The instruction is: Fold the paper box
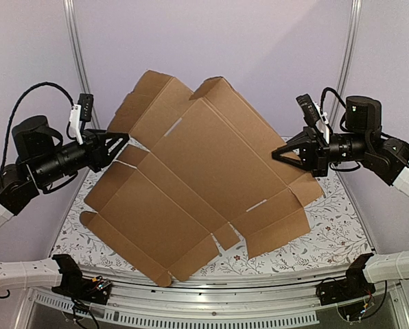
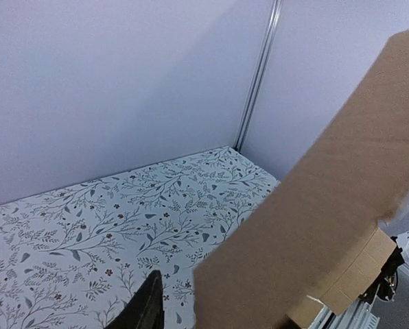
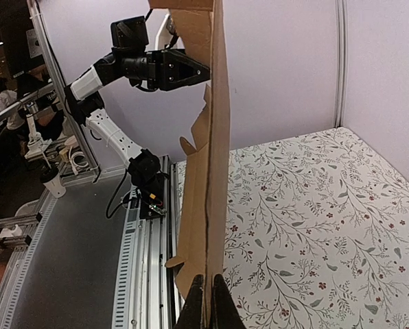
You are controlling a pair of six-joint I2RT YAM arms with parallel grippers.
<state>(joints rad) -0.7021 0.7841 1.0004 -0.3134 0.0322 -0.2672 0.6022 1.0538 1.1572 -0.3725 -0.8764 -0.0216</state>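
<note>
From the top camera I see the paper box (image 1: 204, 178) unfolded into one flat brown sheet, lifted and tilted over the middle of the flower-patterned table (image 1: 335, 229), its near corner low by the front rail and its far flaps up against the back wall. The left gripper (image 1: 124, 142) sits at the sheet's left edge and the right gripper (image 1: 276, 156) at its right edge, both arms raised well above the table. In the left wrist view I get only one dark finger (image 2: 147, 310) at the bottom of the picture. The cardboard fills the right side just beside that finger and hides the other one, so I cannot tell whether this hand is spread or pinching the sheet. In the right wrist view the sheet stands edge-on, running away from the camera toward the left arm, whose fingertips meet the cardboard at the far end. Here the right hand's two fingers are pressed together on the near edge of the box, pinching the thin cardboard between them, with the table below.
</note>
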